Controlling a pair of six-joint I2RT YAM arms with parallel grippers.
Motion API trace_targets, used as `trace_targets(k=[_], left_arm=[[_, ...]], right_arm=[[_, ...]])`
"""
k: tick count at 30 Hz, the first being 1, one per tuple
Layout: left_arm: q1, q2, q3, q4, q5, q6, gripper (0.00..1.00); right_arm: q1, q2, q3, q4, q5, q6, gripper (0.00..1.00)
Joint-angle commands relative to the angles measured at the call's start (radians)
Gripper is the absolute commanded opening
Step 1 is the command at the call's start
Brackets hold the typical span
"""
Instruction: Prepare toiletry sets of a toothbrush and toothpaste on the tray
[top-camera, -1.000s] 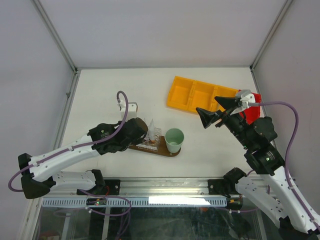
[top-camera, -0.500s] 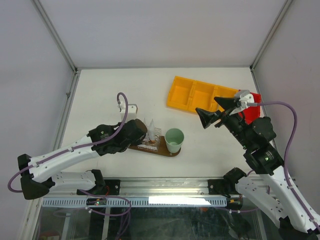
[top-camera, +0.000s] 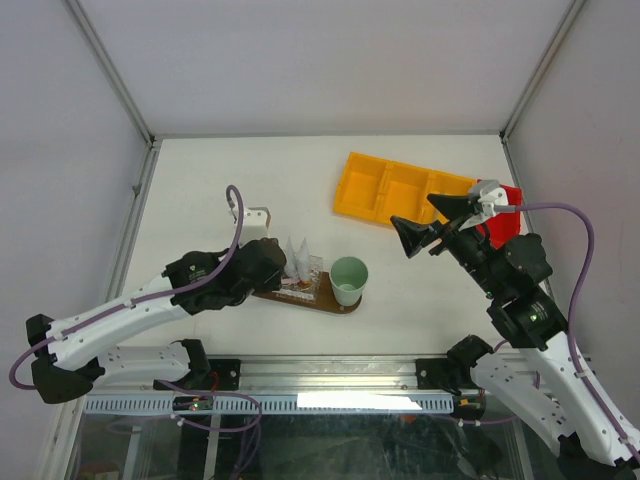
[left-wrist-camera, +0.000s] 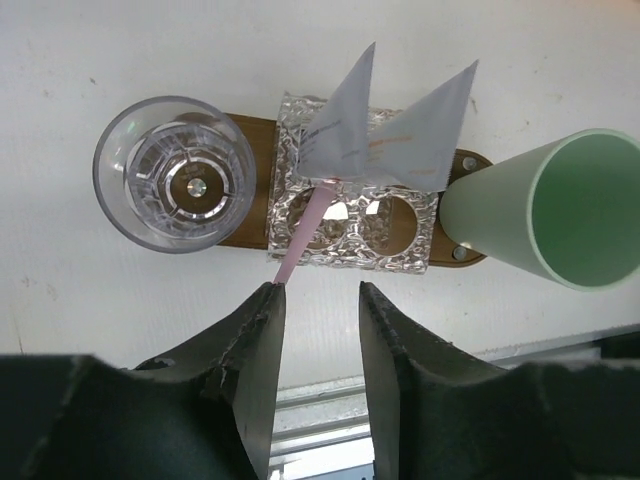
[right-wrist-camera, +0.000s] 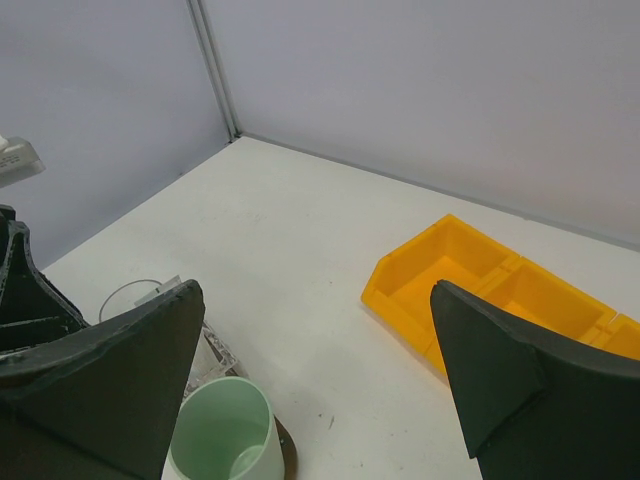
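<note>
Toothpaste tubes (left-wrist-camera: 345, 125), two of them, white and tapered, stand side by side with their points up in a knobbly clear holder (left-wrist-camera: 395, 245) at the middle of the tray (left-wrist-camera: 260, 135). A thin pink toothbrush (left-wrist-camera: 305, 232) leans out of one of the holder's round holes, beside the toothpaste tubes, its free end slanting down toward the near edge of the tray. The left gripper (left-wrist-camera: 318, 300) hangs just in front of the holder with its fingers apart and nothing clamped between them; the brush's free end lies right at the tip of one finger (left-wrist-camera: 262, 330), though whether they touch cannot be told. A clear glass (left-wrist-camera: 175, 175) stands upright on one end of the tray and a mint-green cup (left-wrist-camera: 585, 205) on the other, both close against the holder. The right gripper (right-wrist-camera: 318, 300) is up in the air well away from the tray, its fingers spread wide and holding nothing. A yellow bin (top-camera: 400, 190) with several compartments sits on the white table (top-camera: 220, 180) farther back, apart from the tray.
</note>
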Motion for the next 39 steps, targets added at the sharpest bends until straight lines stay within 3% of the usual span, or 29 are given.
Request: trace_targets(k=[1,9,17,26,32,39], left_arm=[[0.011,-0.013,0.111,0.042,-0.008,0.080,0.41],[0.064,-0.033,0.224,0.241,-0.060,0.301,0.79],[0.114,-0.182,0.159,0.558,-0.101,0.501,0.99],[0.122,-0.194,0.138,0.919,-0.247,0.794,0.99],[0.135,-0.198,0.056,1.201,-0.295,1.013,0.99],[0.140,-0.163,0.063,1.223,-0.278,1.046,0.99]], right_arm=[[-0.002,0.005,0.008,0.036,-0.016,0.015,1.00],[-0.002,0.036,0.045,-0.024,-0.075,0.024,1.00],[-0.002,0.032,0.079,-0.139,0.005,-0.003,1.00],[-0.002,0.014,0.067,-0.245,0.235,-0.030,1.00],[-0.002,0.057,0.055,-0.210,0.356,0.000,1.00],[-0.004,0.178,0.037,-0.130,0.414,0.035,1.00]])
